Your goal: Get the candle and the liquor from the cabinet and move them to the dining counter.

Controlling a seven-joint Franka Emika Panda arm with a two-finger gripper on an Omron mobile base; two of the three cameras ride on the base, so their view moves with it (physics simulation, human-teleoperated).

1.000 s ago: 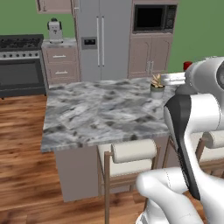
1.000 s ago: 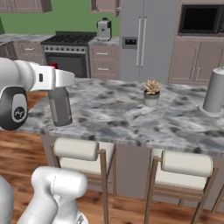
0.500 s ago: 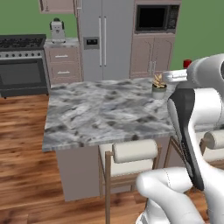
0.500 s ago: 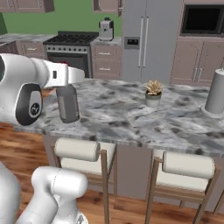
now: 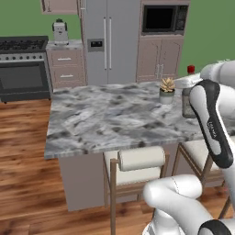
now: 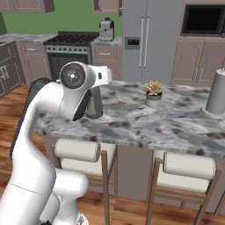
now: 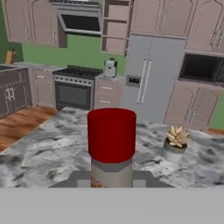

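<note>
Gripper (image 7: 112, 186): jaws clamped on the liquor bottle; dark finger bases flank the bottle's neck in the hand view.
Liquor bottle (image 7: 111, 146): grey-brown glass with red cap, upright, held in the gripper above the near part of the dining counter; in the left base view its red cap (image 5: 191, 69) and part of the glass body show behind the arm's forearm, near the counter's right end.
Dining counter (image 5: 105, 121): large grey-white marbled island top; left and near edges fully exposed in the left base view, with a wide bare stretch of stone from the left edge to the succulent.
Potted succulent (image 6: 154, 94): small pale pot, standing mid-counter toward the far edge, apart from the bottle.
Grey cylinder roll (image 6: 216, 91): tall, upright, at the counter's right end in the right base view, well apart from the succulent.
Stools (image 6: 78, 151): cushioned, wooden-framed, tucked under the near edge of the counter; two seen in the right base view.
Floor (image 5: 25, 156): wood planks, open room to the left of the island and between the island and the range.
Range (image 5: 23, 69): dark oven with burners, against the far wall, left.
Refrigerator (image 5: 109, 41): grey double-door, centre of the far wall.
Microwave (image 5: 165, 18): built in, right of the refrigerator.
Coffee machine (image 5: 59, 32): on the small worktop between range and refrigerator.
Candle: cannot tell where it is.
</note>
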